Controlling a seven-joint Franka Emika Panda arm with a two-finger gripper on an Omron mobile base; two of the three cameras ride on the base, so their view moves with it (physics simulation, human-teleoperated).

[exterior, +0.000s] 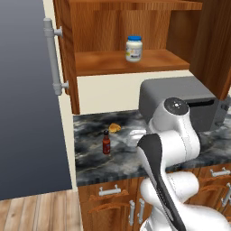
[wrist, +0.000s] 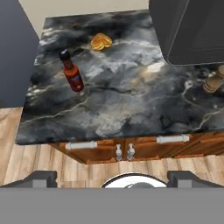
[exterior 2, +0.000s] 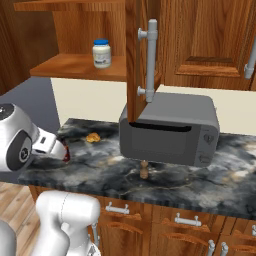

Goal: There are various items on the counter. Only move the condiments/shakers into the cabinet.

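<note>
Open counter (wrist: 118, 100) surrounds the sauce bottle (wrist: 72, 74); toaster oven (wrist: 192, 30) crowds the shaker (wrist: 213, 83)

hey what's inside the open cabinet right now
One white jar with a blue lid stands on the lower shelf of the cabinet. The rest of that shelf looks bare. The upper shelf's top surface is cut off, and the open door hides part of the interior.

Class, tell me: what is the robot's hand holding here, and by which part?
Nothing. The hand is open, hanging above the counter edge, apart from the red sauce bottle.
</note>
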